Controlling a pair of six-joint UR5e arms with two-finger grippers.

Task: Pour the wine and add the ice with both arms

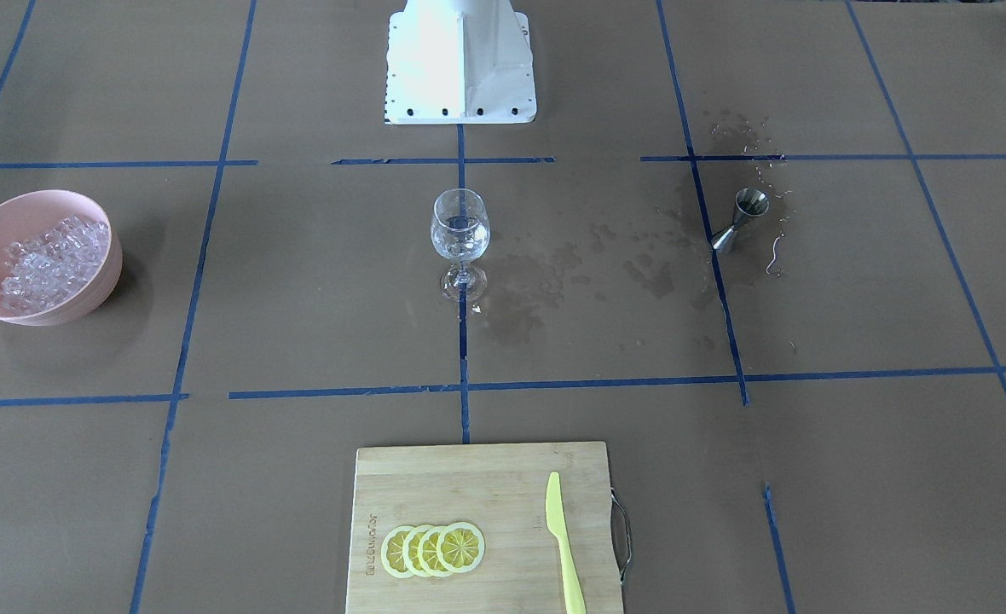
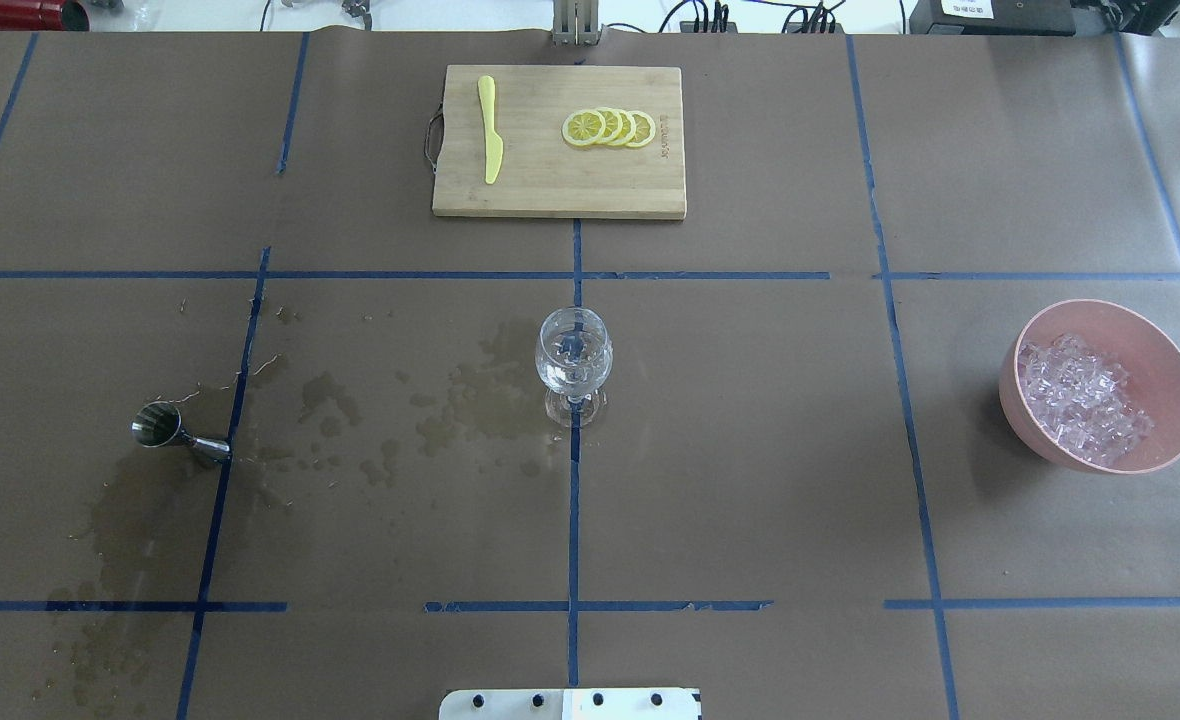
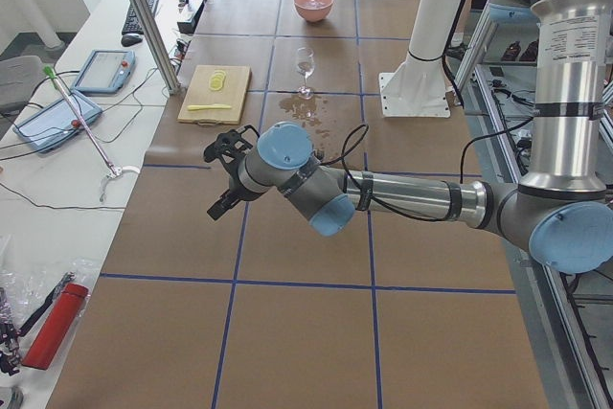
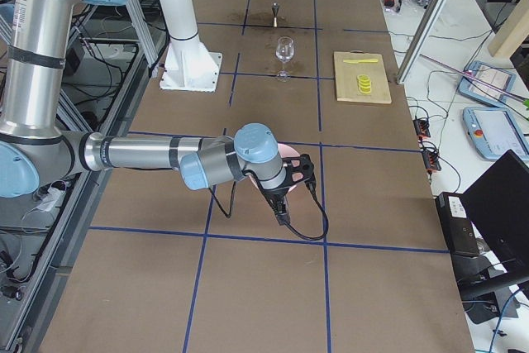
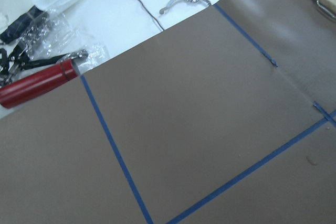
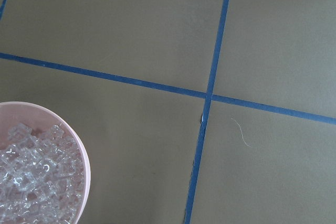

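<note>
Overhead exterior framing is filled by the brown-papered surface [image 2: 750,450], and neither arm reaches into it. Exterior left has the left arm [image 3: 402,196] stretched low across mid-frame, its left fingers [image 3: 219,204] pointing toward lower left. Exterior right has the right arm [image 4: 140,153] stretched the same way, its right fingers [image 4: 283,214] hanging at centre frame. Both sets of fingers show only in these side views, but both stand wide open and hold nothing.

Next in size, the cutting board [image 2: 550,180] lies at top centre and the pink bowl [image 2: 1165,375] at right. The wine glass [image 2: 573,362] stands upright at centre, and the jigger [image 2: 178,432] stands at left among wet stains. The ice [image 2: 1080,395] fills the bowl; the wine [image 1: 460,246] is a shallow clear pool in the glass.

The coming move, I judge, turns on the ice. The right arm is the nearer one, and its wrist view puts the bowl at lower left of frame. So the ice probably lies just off to one side of the right fingers, not under them. The glass is well apart from both arms.
</note>
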